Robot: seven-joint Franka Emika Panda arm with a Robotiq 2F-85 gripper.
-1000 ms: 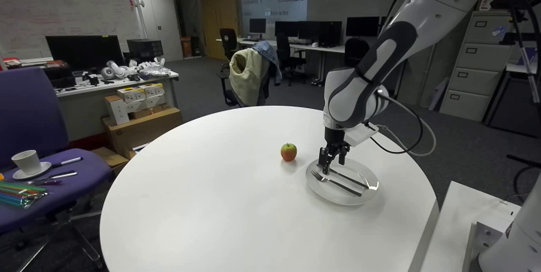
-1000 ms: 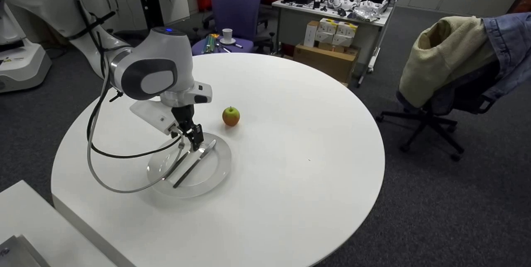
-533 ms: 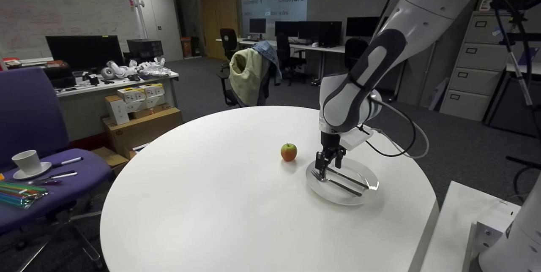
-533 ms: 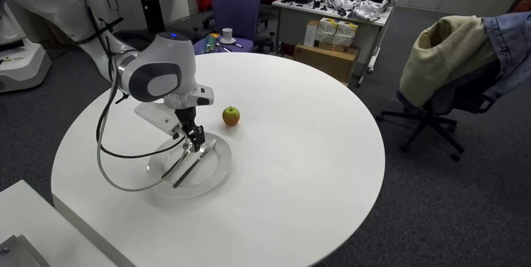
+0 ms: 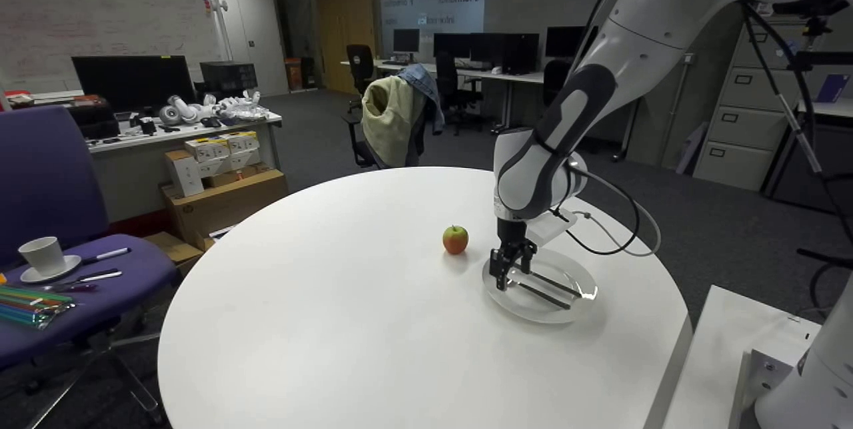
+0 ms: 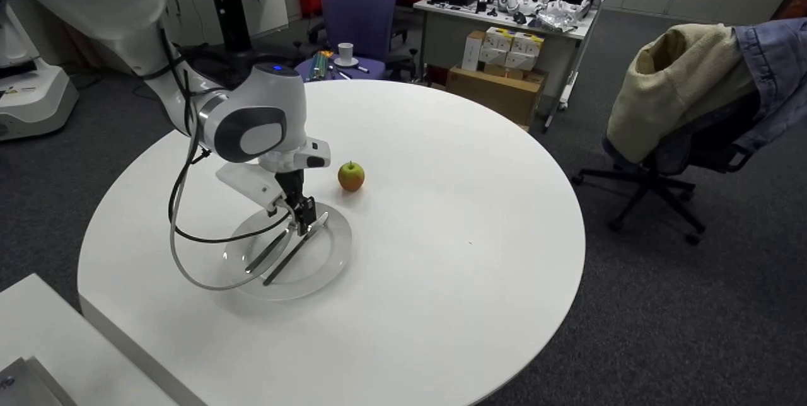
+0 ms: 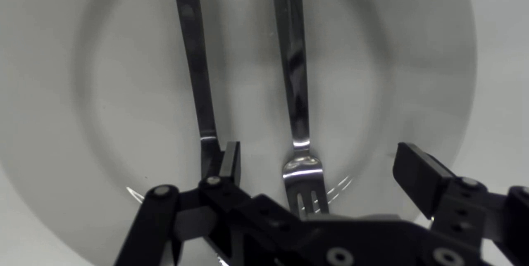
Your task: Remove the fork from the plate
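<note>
Sharing the plate (image 7: 430, 72) with a knife (image 7: 197, 63), the fork (image 7: 296, 92) lies below the hand (image 7: 317, 156), jaws well apart.

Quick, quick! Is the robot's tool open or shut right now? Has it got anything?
Tool: open, holding nothing; in the wrist view the fork shows between its spread fingers, lying on the plate.

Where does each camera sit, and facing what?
In an exterior view: raised by the table, looking down across it toward a lettered panel; arm and hand show.
In an exterior view: raised, looking down toward the purple chair; arm and hand show.
Wrist view: mounted above the hand, facing down at plate and fork; hand shows, no arm.
Both exterior views share the plate and apple.
</note>
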